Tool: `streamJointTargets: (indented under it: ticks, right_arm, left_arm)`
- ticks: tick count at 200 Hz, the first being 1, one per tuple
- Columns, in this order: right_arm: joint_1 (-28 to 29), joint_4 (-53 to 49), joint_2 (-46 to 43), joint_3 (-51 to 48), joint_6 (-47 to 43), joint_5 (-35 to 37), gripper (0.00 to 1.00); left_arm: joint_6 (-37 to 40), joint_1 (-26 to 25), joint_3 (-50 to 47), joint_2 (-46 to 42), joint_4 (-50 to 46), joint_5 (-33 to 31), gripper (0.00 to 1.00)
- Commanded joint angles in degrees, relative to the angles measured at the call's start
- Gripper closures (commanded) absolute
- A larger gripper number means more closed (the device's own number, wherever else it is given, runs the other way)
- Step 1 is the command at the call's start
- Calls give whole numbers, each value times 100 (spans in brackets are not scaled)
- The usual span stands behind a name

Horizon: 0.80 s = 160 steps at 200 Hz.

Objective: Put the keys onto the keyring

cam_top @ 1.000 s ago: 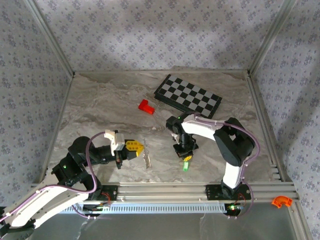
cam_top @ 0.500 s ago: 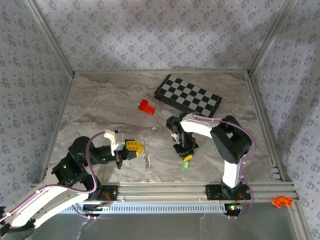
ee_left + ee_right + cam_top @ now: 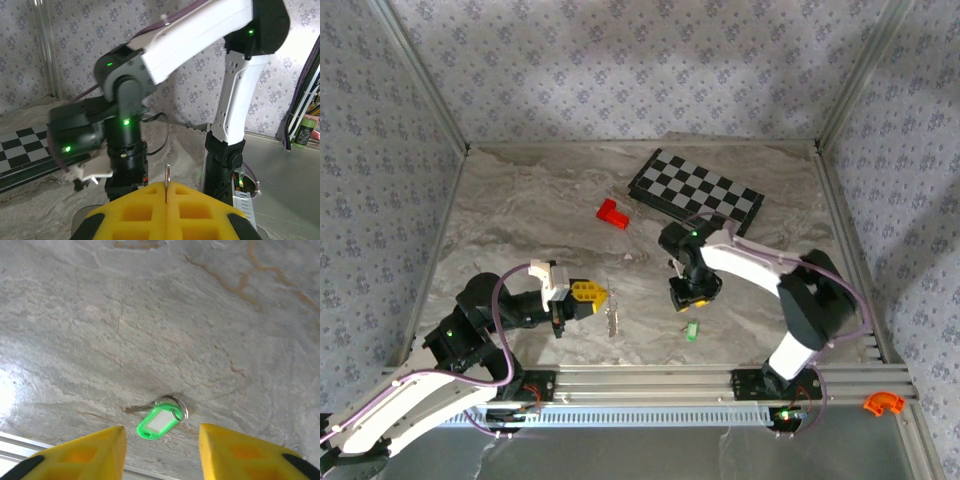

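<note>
The keys [image 3: 691, 330] are lying flat on the table [image 3: 520, 230], well apart from the chessboard [image 3: 695, 193] on its near side, and are not being gripped. The step in hand is judged to be a fresh grasp. The keys are best taken across the narrow sides, with the metal loop [image 3: 180, 409] left clear for threading. The right gripper [image 3: 695, 300] is being held just above the keys, between them and the chessboard, its fingers [image 3: 85, 452] spread and touching nothing. The keyring [image 3: 611, 318] is being pinched by the left gripper [image 3: 602, 295], its fingers pressed together on it, to the chessboard's near left.
</note>
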Motion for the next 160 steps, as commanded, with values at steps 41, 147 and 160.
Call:
streamJointTargets:
  ticks: [41, 147, 160]
  right_arm:
    - [386, 2024, -1842, -1896, 2280, 365, 49]
    - [613, 3590, -3202, -3727, 3093, 779, 54]
    - [621, 3596, -3220, -3782, 3110, 777, 55]
  left_arm:
    - [-7, -48, 172, 58, 224, 83, 100]
    - [12, -51, 300, 224, 146, 110, 100]
    - [12, -49, 298, 232, 150, 102, 100]
